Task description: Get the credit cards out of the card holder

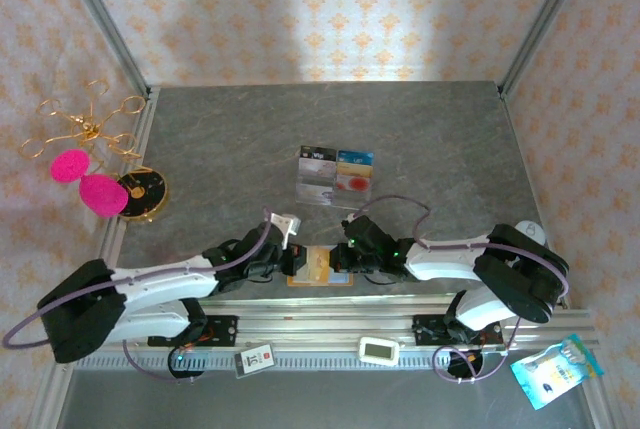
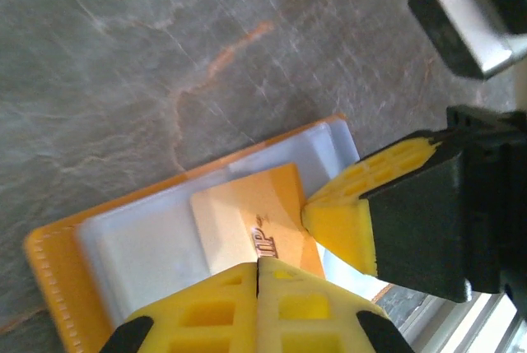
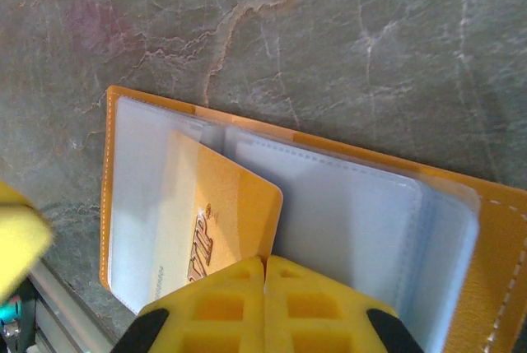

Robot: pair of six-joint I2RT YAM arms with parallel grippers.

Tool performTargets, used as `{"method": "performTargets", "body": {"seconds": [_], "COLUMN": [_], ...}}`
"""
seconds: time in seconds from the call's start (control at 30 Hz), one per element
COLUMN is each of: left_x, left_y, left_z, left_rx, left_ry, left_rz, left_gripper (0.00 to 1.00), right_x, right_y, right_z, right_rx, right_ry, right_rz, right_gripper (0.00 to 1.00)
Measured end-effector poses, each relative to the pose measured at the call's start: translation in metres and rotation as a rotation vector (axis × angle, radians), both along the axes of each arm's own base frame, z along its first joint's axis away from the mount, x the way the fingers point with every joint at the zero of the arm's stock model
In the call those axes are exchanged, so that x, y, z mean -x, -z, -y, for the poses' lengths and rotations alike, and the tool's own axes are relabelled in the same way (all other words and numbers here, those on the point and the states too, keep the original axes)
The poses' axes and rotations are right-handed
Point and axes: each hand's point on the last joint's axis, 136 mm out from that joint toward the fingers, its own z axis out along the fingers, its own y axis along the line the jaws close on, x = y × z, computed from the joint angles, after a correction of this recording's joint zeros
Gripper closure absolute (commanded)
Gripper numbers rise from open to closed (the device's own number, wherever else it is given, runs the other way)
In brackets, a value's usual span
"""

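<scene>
Wallpaper with an orange floral print lines the walls around a grey, marble-veined table (image 1: 430, 129). Two robot arms reach in from the near edge, and their claws meet low over the front of the table, close together.

At the left edge stands a gold wire rack (image 1: 90, 124) with two pink pads (image 1: 85, 181) beside it. A clear acrylic tray (image 1: 337, 177) sits mid-table, holding several cards in its compartments.

The card holder (image 1: 318, 277) lies open and flat near the front edge, between the two claws. It has an orange rim and pale blue-grey sleeves facing up.

One gold credit card (image 3: 218, 205), embossed with "VIP", sticks partway out of a sleeve, at a slant, its face up.

The left gripper (image 2: 258, 269) is closed, its yellow fingertips pressed together in the air, clear of the card. The right gripper (image 3: 265, 264) is closed too, its tips together at the card's corner. The card lies face-on rather than between either pair of fingers. Whether the right gripper's tips press on it cannot be told.
</scene>
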Motion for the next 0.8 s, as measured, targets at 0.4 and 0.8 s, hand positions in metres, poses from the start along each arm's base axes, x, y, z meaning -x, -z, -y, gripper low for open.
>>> {"method": "performTargets", "body": {"seconds": [0.4, 0.8], "left_x": [0.009, 0.01], "left_y": [0.037, 0.033], "left_z": [0.007, 0.008], "left_rx": [-0.093, -0.081], "left_ry": [0.041, 0.048], "left_rz": [-0.088, -0.081], "left_gripper": [1.0, 1.0], "right_x": [0.0, -0.006], "right_y": [-0.005, -0.007], "right_z": [-0.008, -0.013], "right_rx": [-0.044, -0.062], "right_ry": [-0.018, -0.012], "right_rz": [0.004, 0.011], "right_gripper": [0.71, 0.7]}}
